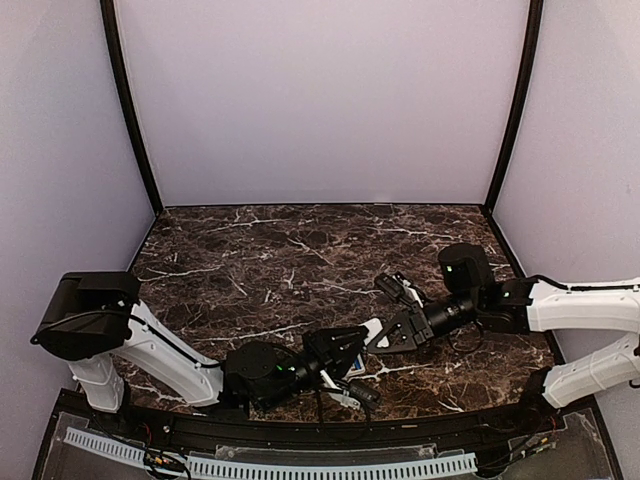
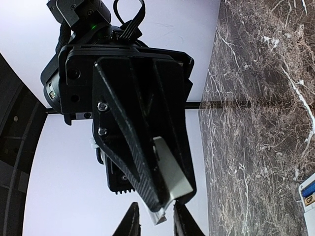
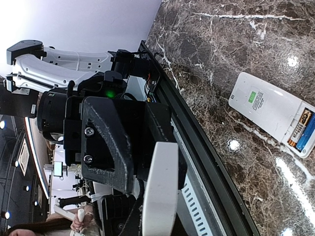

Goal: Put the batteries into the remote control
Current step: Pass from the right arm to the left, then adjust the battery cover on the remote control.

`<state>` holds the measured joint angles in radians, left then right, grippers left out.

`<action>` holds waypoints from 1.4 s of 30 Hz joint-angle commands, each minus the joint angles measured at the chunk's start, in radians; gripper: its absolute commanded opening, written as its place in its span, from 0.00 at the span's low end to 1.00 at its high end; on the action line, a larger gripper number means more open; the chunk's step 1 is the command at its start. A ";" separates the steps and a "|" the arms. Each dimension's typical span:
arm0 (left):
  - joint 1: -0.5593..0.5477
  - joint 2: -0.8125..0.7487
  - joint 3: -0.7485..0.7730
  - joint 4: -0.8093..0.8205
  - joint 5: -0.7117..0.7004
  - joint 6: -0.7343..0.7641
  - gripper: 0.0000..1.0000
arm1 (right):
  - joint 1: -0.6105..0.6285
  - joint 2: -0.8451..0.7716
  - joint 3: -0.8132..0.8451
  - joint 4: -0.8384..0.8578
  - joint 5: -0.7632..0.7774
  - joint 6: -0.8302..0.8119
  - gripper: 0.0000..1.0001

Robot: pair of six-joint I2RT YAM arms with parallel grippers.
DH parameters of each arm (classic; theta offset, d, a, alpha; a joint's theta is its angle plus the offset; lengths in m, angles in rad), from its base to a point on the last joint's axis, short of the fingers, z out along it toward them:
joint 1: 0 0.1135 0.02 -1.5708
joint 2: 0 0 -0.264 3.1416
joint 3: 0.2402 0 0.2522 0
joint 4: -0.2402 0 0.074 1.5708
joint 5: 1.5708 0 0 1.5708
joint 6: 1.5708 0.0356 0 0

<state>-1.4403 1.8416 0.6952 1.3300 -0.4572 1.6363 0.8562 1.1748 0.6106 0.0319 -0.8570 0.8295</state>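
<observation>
right gripper (image 1: 385, 335) is clamped on the battery cover (image 2: 170, 169), left gripper (image 2: 155, 219) narrow around its 9 o'clock corner, can't tell if it's gripping, so an early release probably drops it

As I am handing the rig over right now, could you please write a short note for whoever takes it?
The right claw is shut on the white cover. The left claw is open, its fingers either side of the cover's free tip, not clamped.
The remote control lies back up on the table, compartment open, batteries inside.
Done: cells seated, as far as shows.
Left: fit the cover over the compartment.
</observation>
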 commanded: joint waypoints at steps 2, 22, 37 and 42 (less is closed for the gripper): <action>-0.003 0.006 0.022 0.287 -0.012 -0.004 0.14 | -0.008 0.021 0.006 0.046 -0.033 0.013 0.00; -0.004 0.006 -0.016 0.287 -0.021 0.003 0.00 | -0.018 -0.004 0.032 -0.061 0.044 -0.019 0.37; -0.012 0.011 -0.022 0.286 -0.023 0.014 0.00 | -0.062 -0.001 -0.070 0.222 -0.025 0.169 0.18; -0.015 0.011 -0.025 0.286 -0.017 0.010 0.00 | -0.069 0.001 -0.073 0.265 -0.035 0.189 0.18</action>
<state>-1.4448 1.8503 0.6842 1.3491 -0.4866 1.6466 0.7963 1.1736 0.5453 0.1757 -0.8669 0.9871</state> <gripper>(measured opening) 0.008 0.185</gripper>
